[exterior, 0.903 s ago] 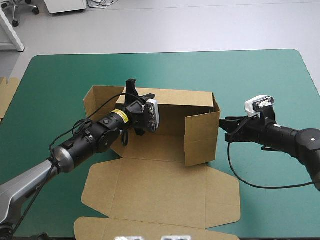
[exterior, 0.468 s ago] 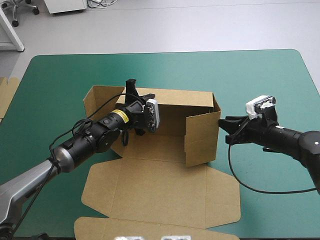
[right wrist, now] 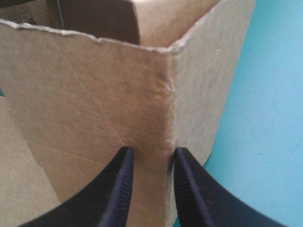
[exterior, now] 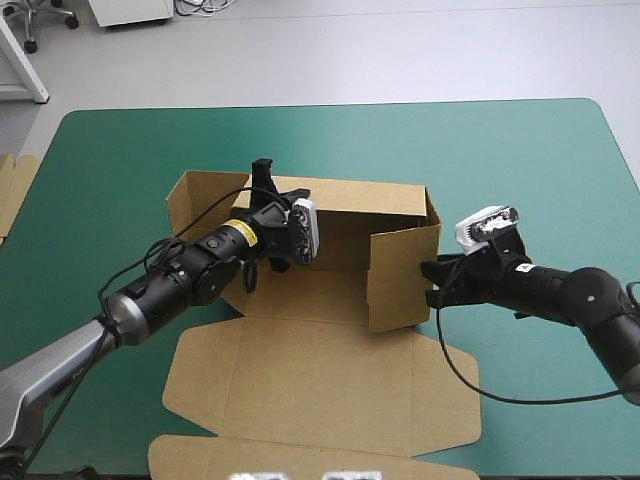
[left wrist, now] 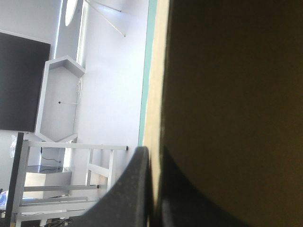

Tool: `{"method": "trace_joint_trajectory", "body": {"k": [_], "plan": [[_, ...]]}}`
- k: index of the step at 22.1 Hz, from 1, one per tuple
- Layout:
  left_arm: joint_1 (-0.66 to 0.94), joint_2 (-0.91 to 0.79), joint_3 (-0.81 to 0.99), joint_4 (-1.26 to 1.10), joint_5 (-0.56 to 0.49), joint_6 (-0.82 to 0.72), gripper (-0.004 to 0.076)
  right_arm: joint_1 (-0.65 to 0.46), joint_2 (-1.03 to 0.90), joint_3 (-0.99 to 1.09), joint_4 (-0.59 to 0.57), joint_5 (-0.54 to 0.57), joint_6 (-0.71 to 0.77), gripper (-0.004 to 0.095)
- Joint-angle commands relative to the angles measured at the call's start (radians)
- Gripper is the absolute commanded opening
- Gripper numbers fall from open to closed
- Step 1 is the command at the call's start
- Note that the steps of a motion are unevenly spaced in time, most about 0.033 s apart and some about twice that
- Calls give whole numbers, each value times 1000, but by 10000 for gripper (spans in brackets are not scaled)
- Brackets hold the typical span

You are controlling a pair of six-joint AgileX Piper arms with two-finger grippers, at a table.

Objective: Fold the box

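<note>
The brown box (exterior: 330, 375) lies mid-table with its lid flat toward the near edge; the back wall (exterior: 355, 195) and right wall (exterior: 402, 275) stand raised. My left gripper (exterior: 262, 178) sits at the back wall's top edge near the left corner. In the left wrist view the board's edge runs between the nearly closed fingers of the left gripper (left wrist: 154, 158). My right gripper (exterior: 428, 283) is at the box's right front corner. In the right wrist view the right gripper (right wrist: 152, 151) stands open, its tips against the wall on either side of the corner fold (right wrist: 168, 94).
An edge of more brown board (exterior: 14, 185) shows at the table's left edge. The teal-green cover (exterior: 520, 160) is bare to the right of and behind the box.
My right gripper has moved left from a short way off to touch the box's right front corner. The left arm and the box have stayed still.
</note>
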Motion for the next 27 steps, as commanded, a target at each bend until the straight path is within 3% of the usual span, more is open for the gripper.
{"method": "trace_joint_trajectory", "body": {"k": [1, 5, 9, 11, 12, 15, 18, 23, 27], "plan": [[-5, -34, -22, -29, -14, -25, -10, 15, -72, -27, -91, -55, 147, 284], [-5, -34, -22, -29, -14, -27, -10, 15, -110, -42, -159, -29, 209, 283], [-5, -34, -22, -29, -12, -27, -10, 15, -143, -71, -307, -14, 324, 283], [-5, -34, -22, -29, -12, -27, -10, 13, -143, -127, -455, 29, 466, 283], [-5, -34, -22, -29, -12, -27, -10, 13, -131, -178, -565, 101, 565, 283], [-5, -34, -22, -29, -10, -27, -10, 12, -125, -253, -672, 141, 671, 283], [-5, -34, -22, -29, -8, -27, -10, 12, -97, -405, -814, 175, 876, 283], [-5, -34, -22, -29, -8, -29, -10, 12, 158, -753, -893, 441, 858, 283], [-5, -34, -22, -29, -8, -29, -10, 12, 397, -1001, -899, 505, 857, 283]]}}
